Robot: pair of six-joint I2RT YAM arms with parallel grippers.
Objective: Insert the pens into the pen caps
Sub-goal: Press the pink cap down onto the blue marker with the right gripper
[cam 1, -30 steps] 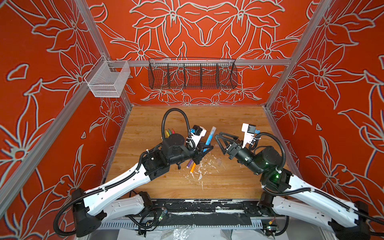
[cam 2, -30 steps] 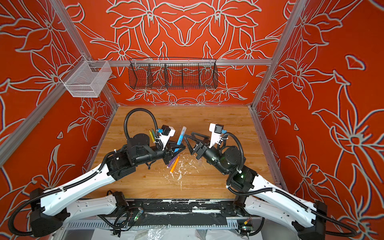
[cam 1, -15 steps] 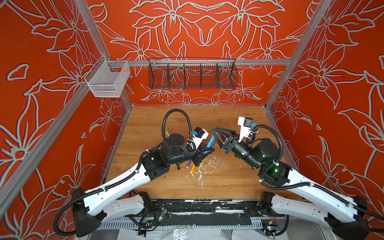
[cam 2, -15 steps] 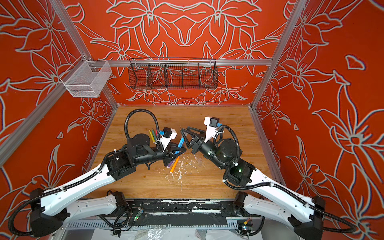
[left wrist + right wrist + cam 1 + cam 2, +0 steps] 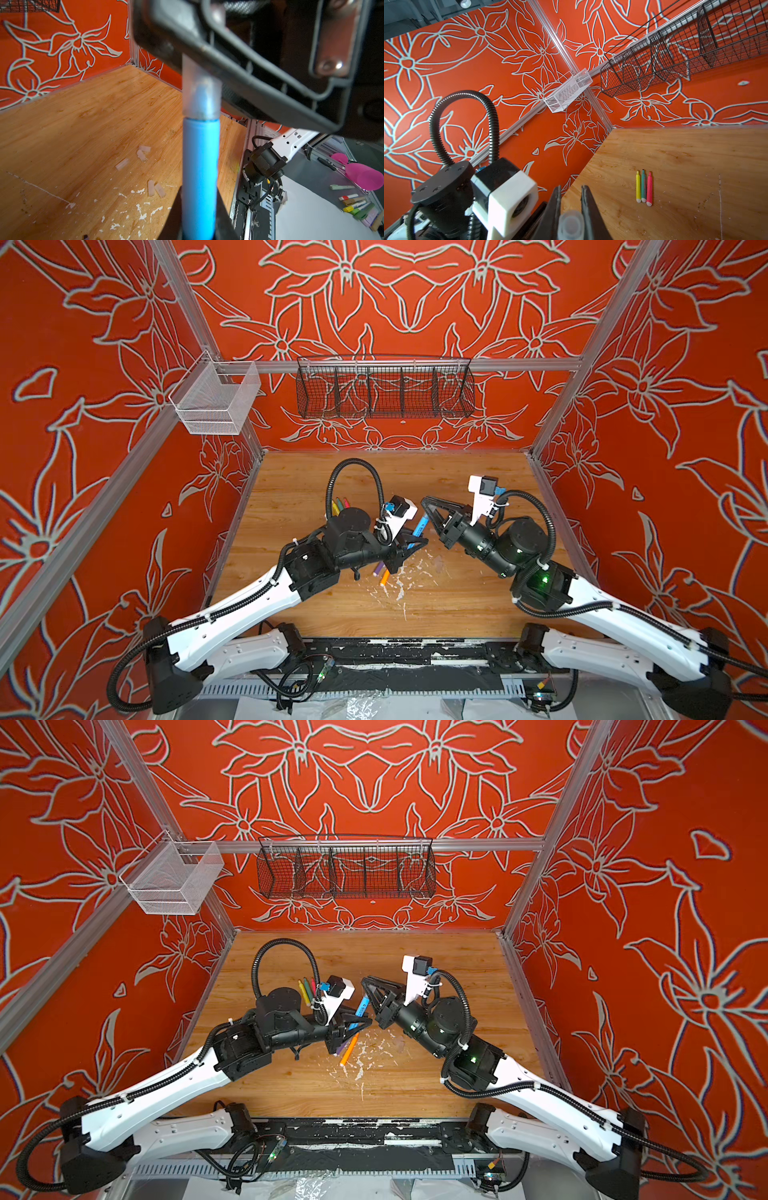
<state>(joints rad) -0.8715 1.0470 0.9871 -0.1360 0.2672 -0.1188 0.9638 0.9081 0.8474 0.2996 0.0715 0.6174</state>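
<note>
The left gripper [image 5: 413,545] is clamped on the lower barrel of the blue pen [image 5: 199,176] and holds it tilted above the table [image 5: 374,614]. The right gripper [image 5: 424,502] pinches the clear cap [image 5: 200,97], which sits over that pen's tip. A purple pen [image 5: 379,570] and an orange pen [image 5: 385,576] lie just beneath the blue pen. The yellow, green and pink pens [image 5: 643,187] lie side by side farther from it, and loose caps [image 5: 122,164] are scattered near it.
</note>
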